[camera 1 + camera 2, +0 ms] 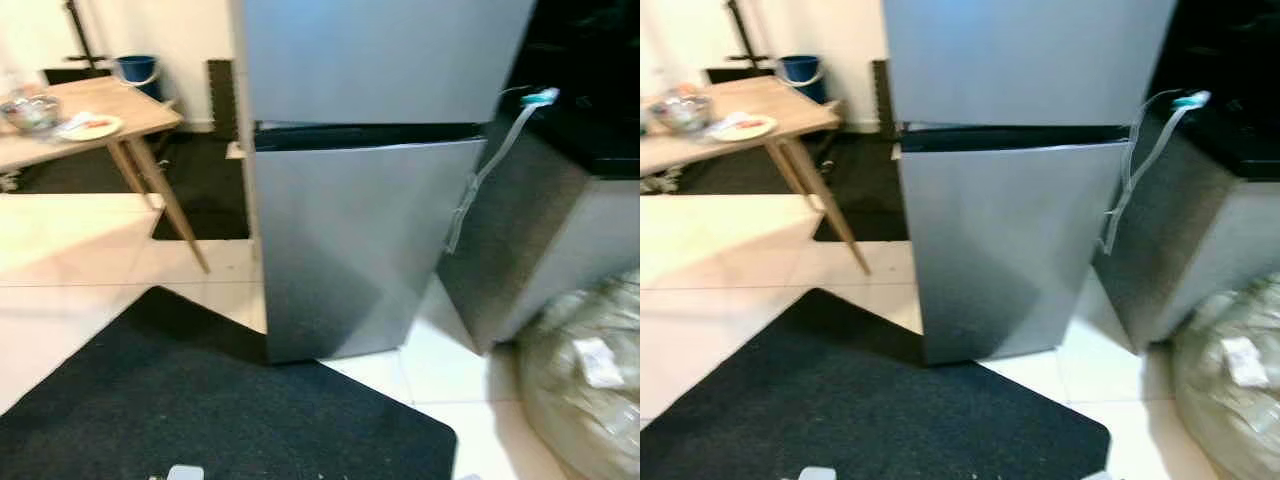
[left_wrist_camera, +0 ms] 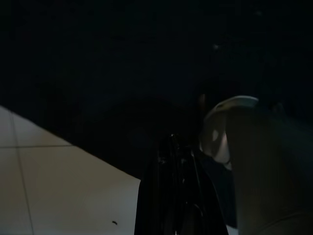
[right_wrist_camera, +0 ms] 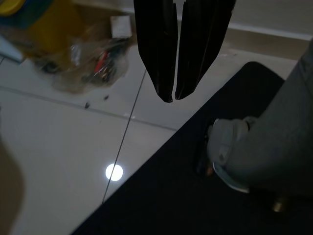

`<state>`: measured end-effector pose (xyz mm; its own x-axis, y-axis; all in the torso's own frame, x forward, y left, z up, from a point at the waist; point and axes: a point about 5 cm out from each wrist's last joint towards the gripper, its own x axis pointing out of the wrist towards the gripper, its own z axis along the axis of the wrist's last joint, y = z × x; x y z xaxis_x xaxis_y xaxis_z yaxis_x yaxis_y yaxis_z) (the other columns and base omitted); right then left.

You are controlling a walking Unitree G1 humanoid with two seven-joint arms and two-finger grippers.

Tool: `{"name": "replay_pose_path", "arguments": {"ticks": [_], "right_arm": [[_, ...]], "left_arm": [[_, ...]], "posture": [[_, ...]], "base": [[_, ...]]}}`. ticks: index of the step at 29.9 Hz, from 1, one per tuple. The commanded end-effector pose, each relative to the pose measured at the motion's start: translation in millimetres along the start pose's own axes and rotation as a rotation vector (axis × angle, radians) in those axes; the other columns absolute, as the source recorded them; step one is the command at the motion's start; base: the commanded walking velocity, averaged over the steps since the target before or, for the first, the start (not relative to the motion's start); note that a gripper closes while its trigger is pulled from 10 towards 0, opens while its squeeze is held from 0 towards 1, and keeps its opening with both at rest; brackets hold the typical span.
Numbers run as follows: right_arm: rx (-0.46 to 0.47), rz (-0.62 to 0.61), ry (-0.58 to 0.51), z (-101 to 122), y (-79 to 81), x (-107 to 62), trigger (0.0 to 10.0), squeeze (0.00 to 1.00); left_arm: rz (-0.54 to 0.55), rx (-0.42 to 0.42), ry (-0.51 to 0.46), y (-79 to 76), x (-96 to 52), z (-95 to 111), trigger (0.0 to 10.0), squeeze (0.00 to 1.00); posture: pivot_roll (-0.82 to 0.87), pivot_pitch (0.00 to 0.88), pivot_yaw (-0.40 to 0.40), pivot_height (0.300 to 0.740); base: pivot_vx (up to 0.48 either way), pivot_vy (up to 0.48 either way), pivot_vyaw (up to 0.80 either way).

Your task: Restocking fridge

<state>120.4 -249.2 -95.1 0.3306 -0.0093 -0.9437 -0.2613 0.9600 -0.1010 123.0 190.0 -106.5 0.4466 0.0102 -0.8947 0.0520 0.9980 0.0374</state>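
A tall silver fridge (image 1: 370,230) stands straight ahead with its upper and lower doors both closed. A pale strap (image 1: 480,180) with a teal end (image 1: 540,97) hangs down its right side. My right gripper (image 3: 174,98) hangs shut and empty above white floor tiles and the edge of a black mat (image 3: 195,196), near my own grey foot (image 3: 230,152). In the dark left wrist view my left gripper (image 2: 173,147) also hangs low with its fingers together, holding nothing.
A black mat (image 1: 200,400) lies in front of the fridge. A wooden table (image 1: 130,110) at the far left carries a bowl (image 1: 30,110) and a plate (image 1: 90,127). A blue bucket (image 1: 135,68) stands behind it. A grey cabinet (image 1: 560,220) and a full plastic bag (image 1: 590,370) are on the right.
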Motion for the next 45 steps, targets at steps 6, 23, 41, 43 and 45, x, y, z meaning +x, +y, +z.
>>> {"name": "replay_pose_path", "arguments": {"ticks": [6, 23, 41, 43, 45], "right_arm": [[-0.018, -0.018, -0.014, 5.4, -1.9, 0.3, 10.0, 0.00], [-0.095, -0.096, 0.012, 2.9, -2.5, 0.8, 10.0, 0.00], [-0.092, -0.117, 0.013, 0.8, -3.0, 0.6, 10.0, 0.00], [-0.086, -0.121, 0.008, 1.8, -3.6, 0.5, 10.0, 0.00], [-0.081, -0.123, 0.005, 2.4, -4.0, 0.5, 10.0, 0.00]], "left_arm": [[-0.019, 0.027, 0.050, -6.8, -1.3, -12.3, 10.0, 0.00], [-0.021, 0.041, 0.056, -4.7, -1.5, -12.9, 10.0, 0.00], [-0.033, 0.073, 0.063, -1.2, -2.2, -13.8, 10.0, 0.00], [-0.032, 0.074, 0.062, 0.0, -2.2, -13.2, 10.0, 0.00], [-0.032, 0.074, 0.061, 0.2, -2.1, -13.0, 10.0, 0.00]], "posture": [[-0.08, 0.000, -0.046, 0.740], [-0.08, 0.000, -0.041, 0.740], [-0.08, 0.000, -0.034, 0.740], [-0.08, 0.000, -0.034, 0.740], [-0.08, 0.000, -0.034, 0.740]], "base": [[0.000, 0.000, 0.73], [0.000, 0.000, 0.47], [0.244, 0.000, 0.00], [0.326, 0.000, 0.00], [0.328, 0.000, 0.00]]}}
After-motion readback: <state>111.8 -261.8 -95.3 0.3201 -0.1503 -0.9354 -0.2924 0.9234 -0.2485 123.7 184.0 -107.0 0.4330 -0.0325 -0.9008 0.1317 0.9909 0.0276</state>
